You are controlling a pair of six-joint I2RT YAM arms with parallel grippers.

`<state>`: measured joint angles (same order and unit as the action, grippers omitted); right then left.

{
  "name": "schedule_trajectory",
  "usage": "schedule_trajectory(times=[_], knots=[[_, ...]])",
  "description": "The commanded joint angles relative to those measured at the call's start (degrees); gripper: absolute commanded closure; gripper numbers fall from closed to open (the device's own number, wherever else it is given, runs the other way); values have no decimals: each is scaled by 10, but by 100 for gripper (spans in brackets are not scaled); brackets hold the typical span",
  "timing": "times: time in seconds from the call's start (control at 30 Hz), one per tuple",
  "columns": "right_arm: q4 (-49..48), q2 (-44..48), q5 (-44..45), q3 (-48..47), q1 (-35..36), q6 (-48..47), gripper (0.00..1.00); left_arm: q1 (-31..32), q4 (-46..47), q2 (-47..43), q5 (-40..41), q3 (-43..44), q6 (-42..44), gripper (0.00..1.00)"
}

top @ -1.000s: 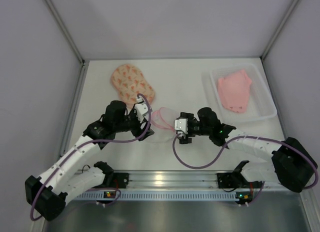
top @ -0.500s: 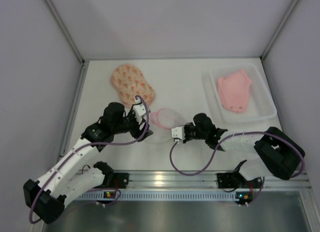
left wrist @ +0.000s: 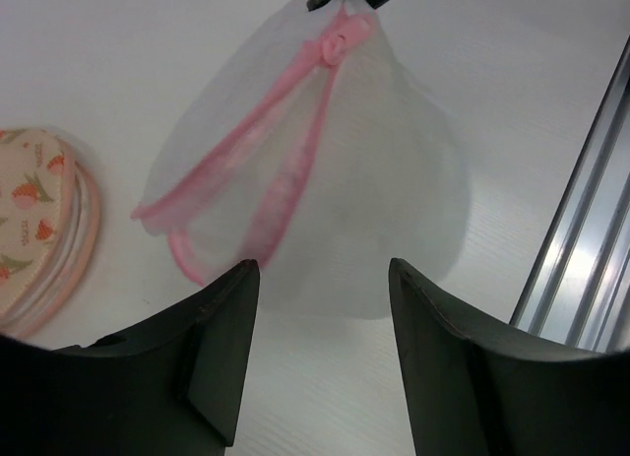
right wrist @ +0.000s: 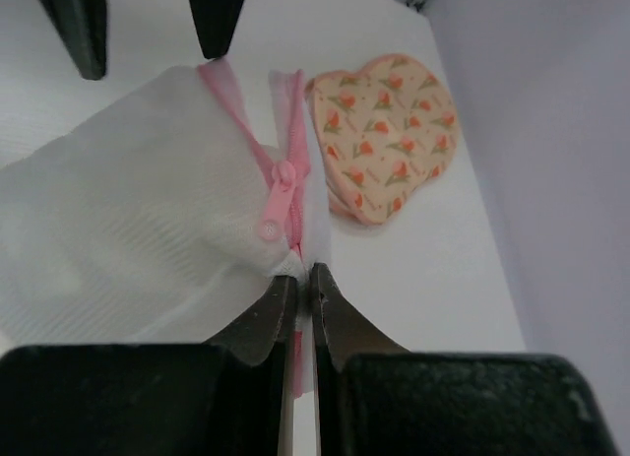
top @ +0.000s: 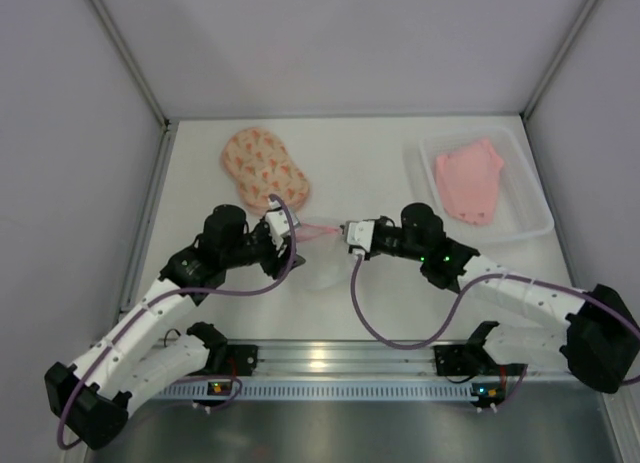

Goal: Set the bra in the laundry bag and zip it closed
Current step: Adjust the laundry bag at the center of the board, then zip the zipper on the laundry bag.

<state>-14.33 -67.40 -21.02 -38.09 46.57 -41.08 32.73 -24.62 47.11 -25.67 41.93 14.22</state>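
A peach printed peanut-shaped case is lying closed at the table's back left. The salmon-pink bra (top: 468,183) lies in a clear tray (top: 530,198) at the back right. Between the arms sits the laundry bag, a white mesh pouch (top: 318,245) with a pink zip. My right gripper (right wrist: 304,279) is shut on the edge of the pouch (right wrist: 138,190) beside the zip pull (right wrist: 278,195). My left gripper (left wrist: 323,279) is open, facing the pouch (left wrist: 374,210), holding nothing.
A metal rail (left wrist: 591,239) runs along the table's near edge in front of the pouch. Grey walls enclose the table on the left, back and right. The left gripper's fingertips (right wrist: 212,18) hang at the pouch's left end.
My right gripper has shut on the pouch's zip edge and moved up toward the left gripper, pulling the pouch taut. The left jaws have narrowed somewhat.
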Motion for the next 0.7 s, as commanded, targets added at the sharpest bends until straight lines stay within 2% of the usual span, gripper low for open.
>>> schedule_trajectory(times=[0.0,0.07,0.1,0.17,0.3,0.37,0.43,0.47,0.5,0.6,0.67], knots=[[32,45,-36,20,14,-59,100,2,69,10,-16,41,14,41],[87,54,-68,-1,15,-104,100,2,70,14,-45,59,27,44],[144,56,-94,-10,13,-135,100,3,71,11,-87,60,34,46],[211,55,-108,-39,15,-145,100,4,79,7,-101,60,35,50],[284,29,-106,-92,18,-123,100,16,79,-2,-102,53,74,46],[288,21,-98,-102,19,-112,100,27,79,-11,-98,46,117,45],[283,18,-69,-105,23,-87,100,36,77,-4,-74,53,123,54],[279,17,-52,-110,25,-76,100,49,74,9,-66,60,110,56],[269,15,-2,-110,31,-53,100,53,69,15,-65,71,105,55],[237,24,60,-109,36,-28,100,66,70,25,-54,76,84,54],[240,30,74,-119,37,-15,100,82,70,32,-33,79,64,56]])
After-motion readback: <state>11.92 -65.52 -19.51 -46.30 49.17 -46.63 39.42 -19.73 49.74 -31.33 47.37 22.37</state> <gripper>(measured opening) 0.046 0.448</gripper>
